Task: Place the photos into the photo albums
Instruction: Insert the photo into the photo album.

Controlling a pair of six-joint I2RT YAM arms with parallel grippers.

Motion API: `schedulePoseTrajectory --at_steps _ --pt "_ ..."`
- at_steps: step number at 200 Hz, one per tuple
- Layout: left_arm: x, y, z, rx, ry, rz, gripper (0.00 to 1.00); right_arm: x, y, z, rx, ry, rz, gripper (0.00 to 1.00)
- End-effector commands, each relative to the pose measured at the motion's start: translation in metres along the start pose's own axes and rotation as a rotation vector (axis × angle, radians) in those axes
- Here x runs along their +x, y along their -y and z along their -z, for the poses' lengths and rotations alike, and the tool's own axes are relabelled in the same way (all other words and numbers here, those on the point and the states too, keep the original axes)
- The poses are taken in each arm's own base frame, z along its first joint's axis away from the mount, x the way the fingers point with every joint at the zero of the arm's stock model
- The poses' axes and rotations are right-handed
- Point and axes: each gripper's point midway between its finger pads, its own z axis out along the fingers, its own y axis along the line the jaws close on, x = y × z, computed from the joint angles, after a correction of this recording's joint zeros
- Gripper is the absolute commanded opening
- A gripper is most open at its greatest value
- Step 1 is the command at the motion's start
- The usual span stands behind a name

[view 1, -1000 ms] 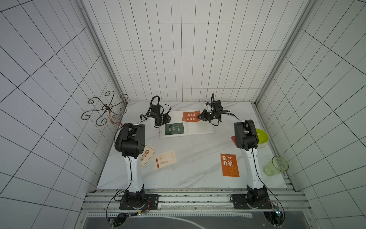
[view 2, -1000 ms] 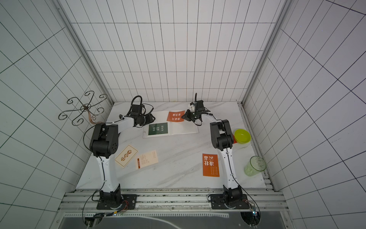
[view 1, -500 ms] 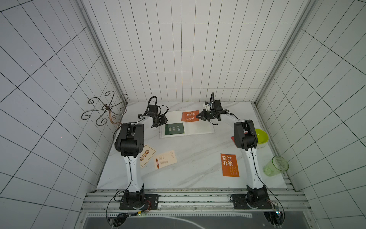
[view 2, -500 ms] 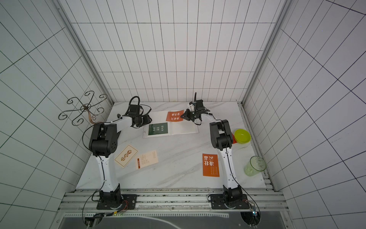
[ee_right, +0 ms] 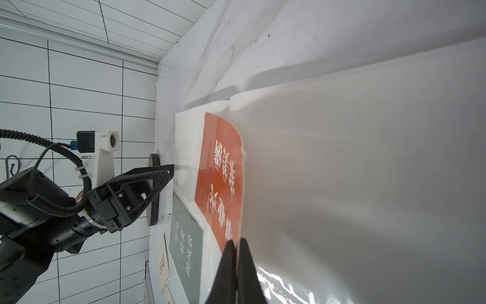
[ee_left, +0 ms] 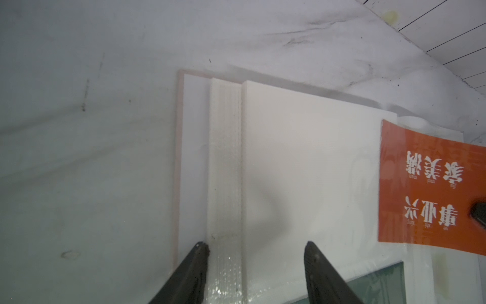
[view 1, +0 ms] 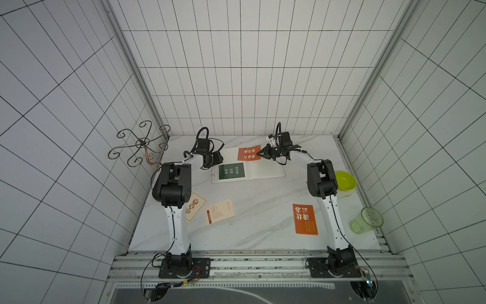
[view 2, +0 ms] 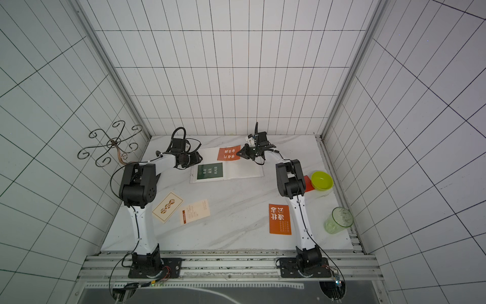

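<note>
Marble surface point(view 1: 263, 200) with tiled walls round it. Two arms are mounted on the near rail, and both reach to the far side.

The album point(view 1: 265, 171) lies open and flat at far centre with its cream pages up, seen in both top views point(view 2: 244, 170). A wire stand point(view 1: 142, 143) is at the far left corner. A clear green cup point(view 1: 366, 219) sits by the right edge. A lime bowl point(view 1: 345, 180) is further back on that side, just beside the right arm's elbow.

Cards:
- The green card point(view 1: 231, 171) lies flat on the album's left page (it looks to be under a clear sleeve in the left wrist view point(ee_left: 389, 284)).
- The orange card point(view 1: 248, 153) is at the album's far edge, about over the spine. It bows upward in the right wrist view point(ee_right: 221, 179).
- The second orange card point(view 1: 305, 219) lies flat on the surface beside the right arm, well apart from the album.
- The patterned cream card point(view 1: 195, 210) lies partly under the left arm.
- The text cream card point(view 1: 219, 215) is just beside it.
- Only a sliver of the red card point(view 2: 307, 183) shows, between the right elbow and the bowl.

The right pincer point(ee_right: 236, 242) is clenched on the orange card's edge, on the side toward the right page. The left pincer point(ee_left: 256, 246) is released and grasps nothing. Its jaws are spread over the album's left edge, with one finger point(ee_left: 194, 260) by the cover rim and the other over the left page. Whether they touch the page, cannot tell.
</note>
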Motion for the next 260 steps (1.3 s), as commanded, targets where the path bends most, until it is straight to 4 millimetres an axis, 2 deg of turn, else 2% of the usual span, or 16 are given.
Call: schedulePoseTrajectory --at_steps 1,35,54,71,104,132,175,217,260 --pt "0.025 0.005 -0.02 0.021 -0.076 -0.013 0.58 -0.016 -0.019 -0.007 -0.045 0.024 0.038 0.0" --pt "0.026 0.008 -0.021 0.025 -0.078 -0.016 0.58 -0.021 -0.018 -0.009 -0.051 0.045 0.045 0.04" --pt "0.026 0.009 -0.02 0.026 -0.078 -0.019 0.58 -0.026 -0.014 -0.007 -0.028 0.068 0.038 0.13" --pt "0.025 0.009 -0.02 0.027 -0.076 -0.02 0.58 -0.033 -0.004 0.0 0.007 0.098 -0.005 0.23" --pt "0.024 0.01 -0.018 0.027 -0.073 -0.018 0.58 -0.045 0.01 0.019 0.082 0.172 -0.043 0.29" --pt "0.026 0.009 -0.02 0.028 -0.078 -0.015 0.59 -0.049 0.008 0.022 0.088 0.193 -0.036 0.27" --pt "0.028 0.008 -0.022 0.027 -0.085 -0.012 0.58 -0.048 0.013 0.013 0.061 0.185 -0.043 0.14" --pt "0.031 0.007 -0.023 0.031 -0.093 -0.008 0.58 -0.045 0.011 0.0 0.007 0.159 -0.034 0.14" --pt "0.031 0.007 -0.023 0.029 -0.092 -0.009 0.58 -0.046 0.017 -0.004 0.01 0.166 -0.045 0.13"
